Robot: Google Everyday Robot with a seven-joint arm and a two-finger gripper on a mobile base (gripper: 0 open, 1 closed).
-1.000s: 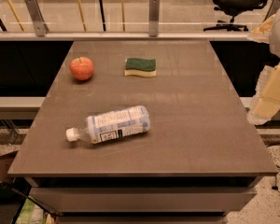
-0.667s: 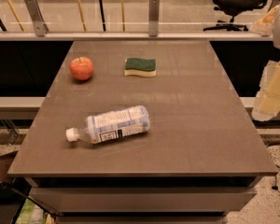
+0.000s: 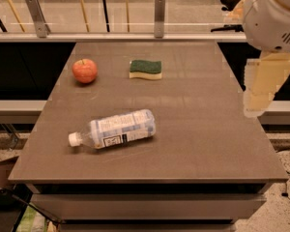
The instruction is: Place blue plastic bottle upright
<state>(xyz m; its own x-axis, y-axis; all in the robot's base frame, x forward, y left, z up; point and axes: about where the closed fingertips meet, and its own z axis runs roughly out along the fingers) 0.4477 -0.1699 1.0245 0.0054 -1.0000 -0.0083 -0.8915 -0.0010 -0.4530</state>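
Your gripper (image 3: 257,98) is hanging at the right edge of the table (image 3: 208,149), below the white rounded arm housing (image 3: 273,16). It is holding nothing and touching nothing. You cannot tell from this view how it is set, spread or pressed together.

The bottle (image 3: 118,128) is lying on its side in the front left part of the table, well apart from the gripper. Its white cap (image 3: 75,139) is pointing left and slightly toward the front edge, and its base is pointing right. The pale label with dark print is facing up. You cannot tell whether it is holding any liquid.

An apple (image 3: 84,70) is sitting at the far left, and a sponge (image 3: 145,69) is lying to its right, green side up.
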